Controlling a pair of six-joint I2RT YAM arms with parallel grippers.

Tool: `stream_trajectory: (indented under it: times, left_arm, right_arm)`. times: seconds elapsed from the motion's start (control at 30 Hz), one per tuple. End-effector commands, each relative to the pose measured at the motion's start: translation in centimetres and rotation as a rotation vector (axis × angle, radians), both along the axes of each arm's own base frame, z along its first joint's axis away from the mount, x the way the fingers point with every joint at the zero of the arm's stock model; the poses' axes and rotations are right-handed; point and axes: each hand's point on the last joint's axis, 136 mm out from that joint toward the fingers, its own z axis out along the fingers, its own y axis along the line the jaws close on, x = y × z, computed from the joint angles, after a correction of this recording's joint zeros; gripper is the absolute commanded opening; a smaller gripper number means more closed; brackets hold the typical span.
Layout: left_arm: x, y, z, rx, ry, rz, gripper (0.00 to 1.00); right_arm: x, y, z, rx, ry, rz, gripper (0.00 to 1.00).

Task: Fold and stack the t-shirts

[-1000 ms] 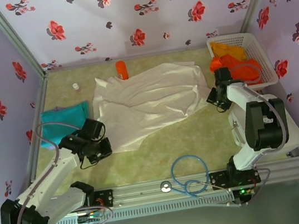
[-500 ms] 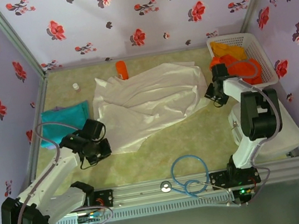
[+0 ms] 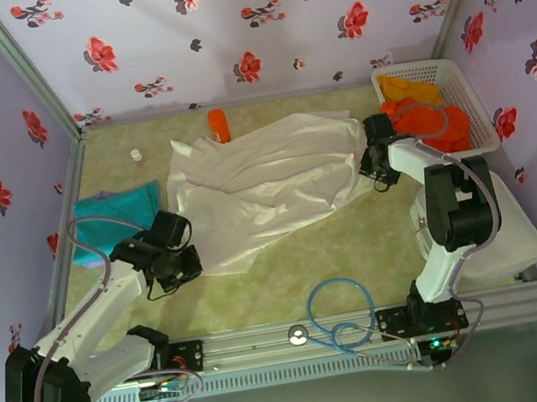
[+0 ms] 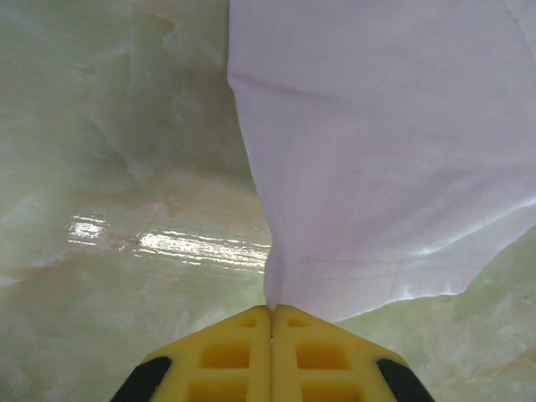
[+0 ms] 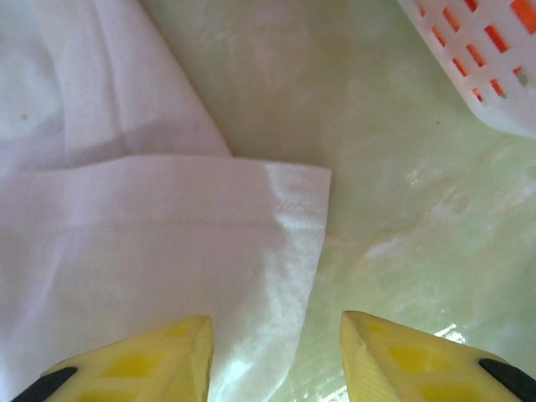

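A large white t-shirt [image 3: 266, 181] lies spread and wrinkled across the middle of the table. My left gripper [image 3: 192, 263] is at its near left corner. In the left wrist view that gripper [image 4: 270, 311] is shut on a pinch of the white t-shirt [image 4: 385, 151], which fans out from the yellow fingertips. My right gripper [image 3: 372, 160] hovers open over the shirt's right edge. Its fingers straddle a folded corner of the white t-shirt [image 5: 151, 234] without gripping it. A teal t-shirt [image 3: 113, 209] lies flat at the left. Orange t-shirts [image 3: 429, 121] fill the basket.
The white lattice basket [image 3: 477, 104] stands at the back right, and its wall [image 5: 477, 67] is close to my right gripper. An orange bottle [image 3: 219, 124] and a small white bottle [image 3: 138, 157] stand at the back. A blue cable [image 3: 341, 316] loops near the front rail.
My right gripper has moved left from beside the basket to the white t-shirt's right corner, with its jaws a little narrower. My left gripper has barely shifted and keeps its hold.
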Motion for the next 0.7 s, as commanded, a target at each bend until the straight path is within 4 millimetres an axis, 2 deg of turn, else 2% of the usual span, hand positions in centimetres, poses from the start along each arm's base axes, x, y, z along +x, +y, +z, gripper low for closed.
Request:
stream_trajectory:
  times: [0.0,0.3,0.47,0.53,0.67]
  left_arm:
    - [0.6,-0.1,0.2,0.011,-0.021,-0.011,0.00]
    - [0.7,-0.1,0.2,0.013,-0.026,-0.022,0.00]
    - [0.6,0.0,0.2,0.012,-0.027,-0.020,0.00]
    - [0.6,0.0,0.4,0.011,-0.030,-0.019,0.00]
    - [0.4,0.3,0.5,0.009,-0.036,-0.011,0.00]
  right_arm:
    - [-0.7,-1.3,1.4,-0.095,0.012,0.004,0.44]
    - [-1.6,-0.4,-1.8,-0.055,0.082,0.015,0.38]
    - [-1.4,0.5,-2.9,-0.029,0.111,0.028,0.34]
    - [-1.6,0.6,-3.2,-0.024,0.122,0.034,0.29]
    - [-2.2,0.9,-3.7,-0.016,0.135,0.043,0.27]
